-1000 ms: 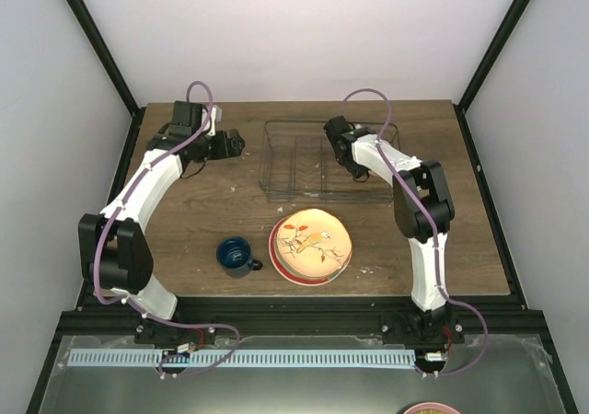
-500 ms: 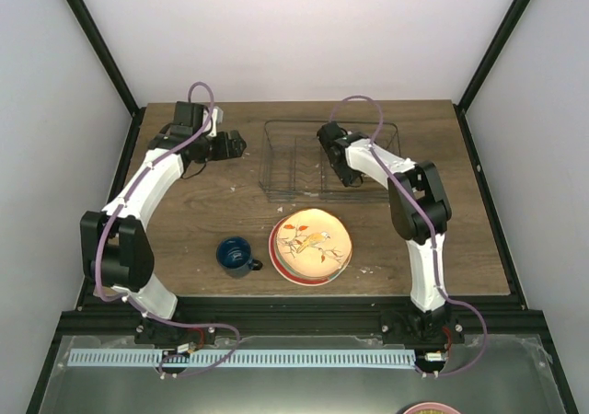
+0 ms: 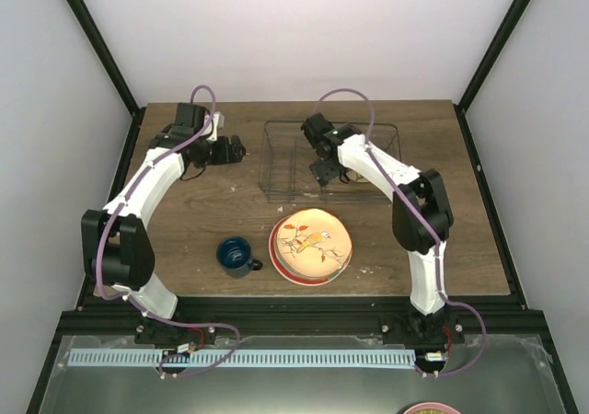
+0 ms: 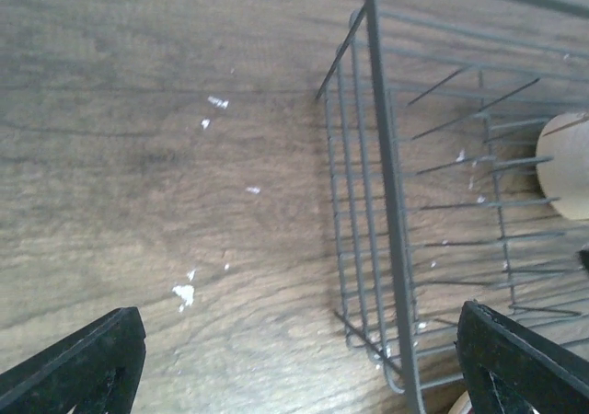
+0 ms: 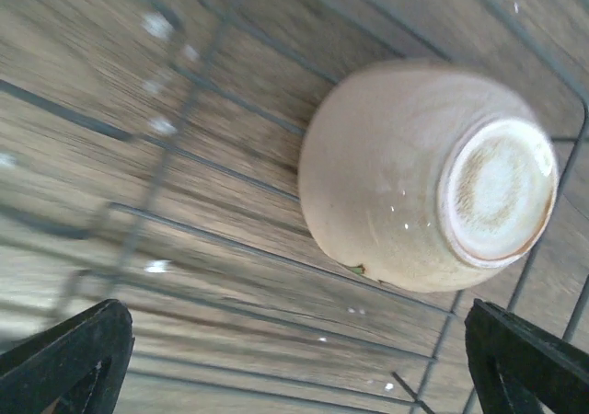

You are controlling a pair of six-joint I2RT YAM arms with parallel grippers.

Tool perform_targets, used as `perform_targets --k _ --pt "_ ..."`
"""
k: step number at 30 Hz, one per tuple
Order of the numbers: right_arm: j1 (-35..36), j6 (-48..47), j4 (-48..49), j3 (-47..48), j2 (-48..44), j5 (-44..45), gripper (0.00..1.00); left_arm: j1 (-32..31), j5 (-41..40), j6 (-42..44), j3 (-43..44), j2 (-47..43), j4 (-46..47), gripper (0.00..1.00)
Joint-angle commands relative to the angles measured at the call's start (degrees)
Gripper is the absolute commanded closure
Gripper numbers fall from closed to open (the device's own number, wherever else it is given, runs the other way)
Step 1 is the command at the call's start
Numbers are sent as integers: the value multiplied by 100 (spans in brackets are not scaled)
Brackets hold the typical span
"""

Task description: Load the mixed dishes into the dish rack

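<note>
Wood worktop, dish rack, small cream bowl inside, foot showing. Both spread wide: right pincer, left pincer. Risk: snagging wire, knocking bowl.

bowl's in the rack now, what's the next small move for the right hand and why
Probably raise the right hand clear of the dark wire dish rack. It stands open, apart from the small cream bowl lying tipped, foot showing, inside, while the stack topped by a bird-print cream-yellow plate and the dark blue mug wait on the table.
</note>
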Motion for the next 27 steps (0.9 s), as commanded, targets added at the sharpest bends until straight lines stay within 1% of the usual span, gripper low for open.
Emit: perform_targets --k 1,4,9,11,14,18,20,27 --pt "44 166 -5 609 -673 -1372 0 11 -375 244 36 -47 -682 7" --pt "46 188 44 912 -684 -1469 0 -27 -527 202 -131 -220 -1111 7" --pt "32 133 58 1472 -431 -871 0 -377 -1050 -76 -398 -629 -2131 9" --pt "-16 114 29 1845 -230 -843 0 -541 -1149 -262 -485 -780 -2521 9" --pt "-123 205 -36 2547 86 -1148 0 -687 -1139 -596 -701 -1075 -3031 10" --pt "-375 493 -24 3245 375 -1852 0 -757 -1174 -958 -1055 -1632 -3457 10" --pt "-451 530 67 3344 403 -2081 2 -775 -1167 -1096 -1242 -1857 -3621 10" --pt "-493 496 131 3186 413 -2285 3 -864 -993 -1471 -1871 -2357 -3830 11"
